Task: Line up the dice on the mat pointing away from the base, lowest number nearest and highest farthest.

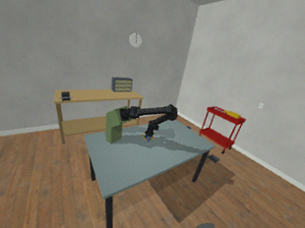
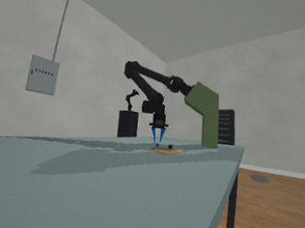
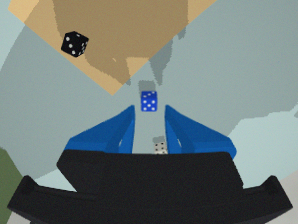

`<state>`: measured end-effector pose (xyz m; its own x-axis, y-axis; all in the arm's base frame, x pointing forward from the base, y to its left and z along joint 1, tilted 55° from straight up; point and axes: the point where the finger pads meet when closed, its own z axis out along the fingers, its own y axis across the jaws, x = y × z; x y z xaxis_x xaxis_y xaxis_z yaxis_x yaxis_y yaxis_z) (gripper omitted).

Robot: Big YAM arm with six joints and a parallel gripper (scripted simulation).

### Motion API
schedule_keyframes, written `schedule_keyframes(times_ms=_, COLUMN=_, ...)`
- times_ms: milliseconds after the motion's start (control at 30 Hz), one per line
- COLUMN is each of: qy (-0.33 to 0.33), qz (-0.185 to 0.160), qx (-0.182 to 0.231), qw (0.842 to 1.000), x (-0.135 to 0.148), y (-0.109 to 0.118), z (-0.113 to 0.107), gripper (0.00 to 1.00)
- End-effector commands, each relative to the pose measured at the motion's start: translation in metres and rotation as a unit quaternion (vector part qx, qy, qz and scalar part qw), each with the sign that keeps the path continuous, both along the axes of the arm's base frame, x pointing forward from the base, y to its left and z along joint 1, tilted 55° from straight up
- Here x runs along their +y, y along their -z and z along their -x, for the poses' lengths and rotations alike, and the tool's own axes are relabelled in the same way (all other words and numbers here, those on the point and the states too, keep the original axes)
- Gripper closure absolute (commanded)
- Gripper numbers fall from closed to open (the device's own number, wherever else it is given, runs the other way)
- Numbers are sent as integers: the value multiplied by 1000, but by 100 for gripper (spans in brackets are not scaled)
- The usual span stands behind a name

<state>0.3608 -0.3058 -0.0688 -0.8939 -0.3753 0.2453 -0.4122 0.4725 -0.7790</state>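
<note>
A tan mat (image 3: 127, 10) lies on the grey table, and a black die (image 3: 75, 43) rests on its left part. A blue die (image 3: 149, 102) lies on the bare table just off the mat's near corner, right in front of my fingertips. A white die (image 3: 160, 145) shows deep in the gap between my blue fingers, and no finger visibly presses on it. My gripper (image 3: 149, 110) points down just above the table (image 2: 157, 142), its fingers partly apart and holding nothing. In the side view the black die (image 2: 169, 147) sits on the mat (image 2: 169, 150).
A green block (image 1: 113, 125) at the arm's base stands at the table's back left corner. A wooden shelf (image 1: 98, 99) and a red cart (image 1: 222, 127) stand on the floor beyond the table.
</note>
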Motion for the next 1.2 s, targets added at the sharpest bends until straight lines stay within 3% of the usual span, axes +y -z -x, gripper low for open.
schedule_keyframes(times_ms=0, qy=4, qz=0, qx=1, qw=1000, x=-6, y=-1, z=3, gripper=70)
schedule_keyframes(times_ms=1167, qy=4, qz=0, qx=2, qw=1000, x=-4, y=2, z=7, gripper=70)
